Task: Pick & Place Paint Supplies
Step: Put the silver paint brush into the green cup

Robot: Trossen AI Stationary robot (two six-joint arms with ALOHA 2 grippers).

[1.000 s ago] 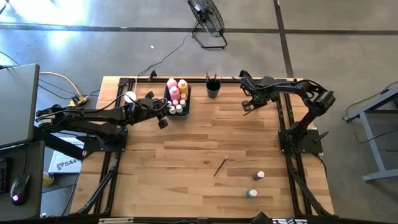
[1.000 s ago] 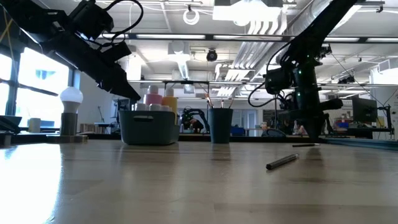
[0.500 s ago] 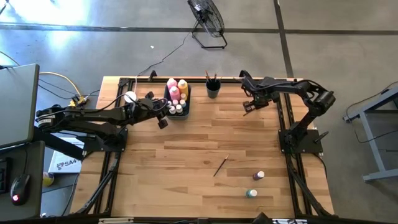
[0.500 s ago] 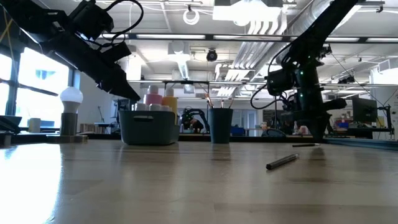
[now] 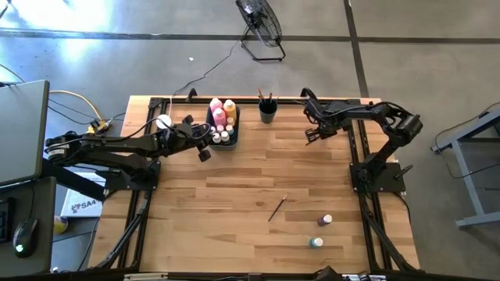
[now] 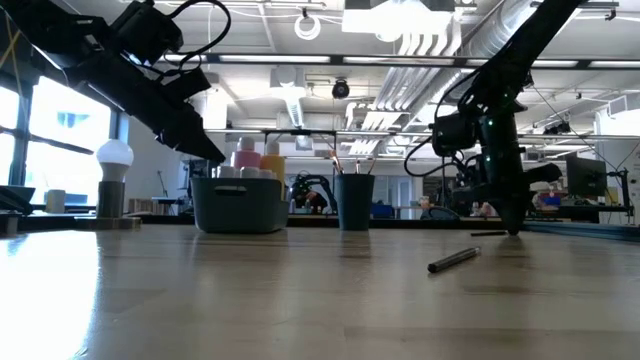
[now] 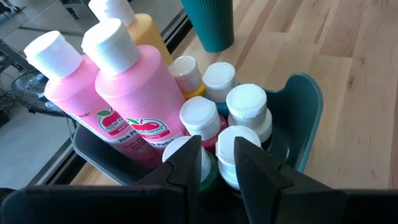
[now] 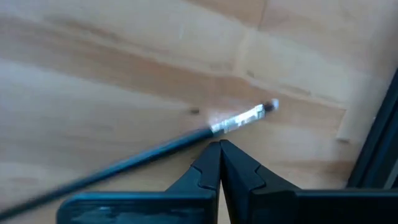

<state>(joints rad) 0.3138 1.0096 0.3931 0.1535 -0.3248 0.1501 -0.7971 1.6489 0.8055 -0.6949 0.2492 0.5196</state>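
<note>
A thin dark-handled paintbrush (image 8: pixel 155 146) with a silver ferrule and small dark tip lies just beyond the tips of the fully closed right gripper (image 5: pixel 312 134), on the wood table (image 5: pixel 258 179) just beside the dark cup (image 5: pixel 268 113) of brushes. It looks light, stiff and slim, likely to swivel if gripped off-centre, so mid-handle seems safest. On the far side of the cup, the left gripper (image 7: pixel 214 165) hovers slightly parted and empty over white-capped bottles in the teal bin (image 7: pixel 305 118).
</note>
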